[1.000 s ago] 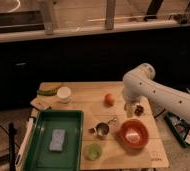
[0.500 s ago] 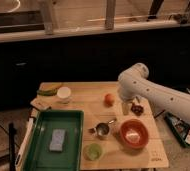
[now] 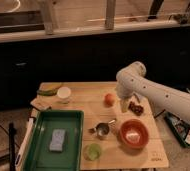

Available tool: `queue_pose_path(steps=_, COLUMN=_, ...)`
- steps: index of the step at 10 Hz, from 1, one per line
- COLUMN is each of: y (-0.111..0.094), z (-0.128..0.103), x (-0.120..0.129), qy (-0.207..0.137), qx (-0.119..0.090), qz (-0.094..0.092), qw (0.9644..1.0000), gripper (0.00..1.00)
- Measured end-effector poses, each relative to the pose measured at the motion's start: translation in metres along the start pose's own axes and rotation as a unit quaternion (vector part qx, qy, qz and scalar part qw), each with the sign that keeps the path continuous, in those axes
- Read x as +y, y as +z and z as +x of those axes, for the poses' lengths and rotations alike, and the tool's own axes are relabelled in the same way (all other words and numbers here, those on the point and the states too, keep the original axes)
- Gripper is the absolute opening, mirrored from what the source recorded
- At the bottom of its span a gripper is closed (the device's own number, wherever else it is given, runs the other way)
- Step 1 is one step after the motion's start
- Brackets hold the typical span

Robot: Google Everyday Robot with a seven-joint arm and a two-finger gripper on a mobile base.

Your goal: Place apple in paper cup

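The apple [image 3: 109,99], small, round and orange-red, sits on the wooden table [image 3: 83,107] near its middle. The paper cup [image 3: 64,93], short and white, stands at the table's far left, well left of the apple. My gripper [image 3: 124,104] hangs from the white arm just right of the apple, well above the table, with its fingers pointing down. A dark red grape cluster [image 3: 135,107] lies just right of the gripper.
A red bowl [image 3: 133,133] stands front right. A metal measuring cup [image 3: 102,130] is in front of the apple. A translucent green cup [image 3: 93,151] sits at the front edge. A green tray [image 3: 43,142] holds a blue sponge [image 3: 57,140]. A banana [image 3: 49,89] lies at the back left.
The arm has shifted slightly left, bringing the gripper a little closer to the apple. The apple and cup have not moved.
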Motion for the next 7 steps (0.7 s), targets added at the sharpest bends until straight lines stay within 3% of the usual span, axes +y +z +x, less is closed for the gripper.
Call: queue_pose_path(steps=7, y=0.018, z=-0.003, x=-0.019, qy=-0.025, qx=-0.006, qz=0.0, qw=0.9997, gripper=0.8)
